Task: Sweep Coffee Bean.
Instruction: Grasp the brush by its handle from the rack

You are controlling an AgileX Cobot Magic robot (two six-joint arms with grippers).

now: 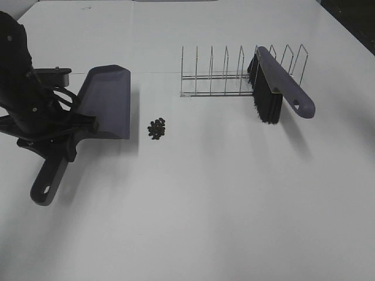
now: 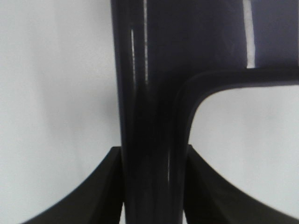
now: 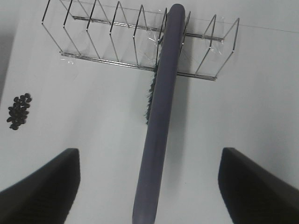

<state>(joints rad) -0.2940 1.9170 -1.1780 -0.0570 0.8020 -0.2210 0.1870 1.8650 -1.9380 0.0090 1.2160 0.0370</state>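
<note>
Left gripper (image 1: pixel 67 140) clamps the dustpan (image 1: pixel 108 102) handle in the high view, pan showing no beans, coffee bean (image 1: pixel 156 129) cluster just beside its right edge; its wrist view shows fingers (image 2: pixel 100 196) pinching that handle; the right wrist view shows the right gripper (image 3: pixel 149 156) spread apart, brush (image 3: pixel 161 93) handle pointing at it from the wire rack (image 3: pixel 103 62).

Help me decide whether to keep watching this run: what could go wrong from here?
1. The brush sits between wires of the rack; lifting it askew with the open right gripper could snag the bristles on those wires.
2. The beans lie loose, apart from the dustpan held by the left gripper; a hard sweep might scatter them past its edge.
</note>
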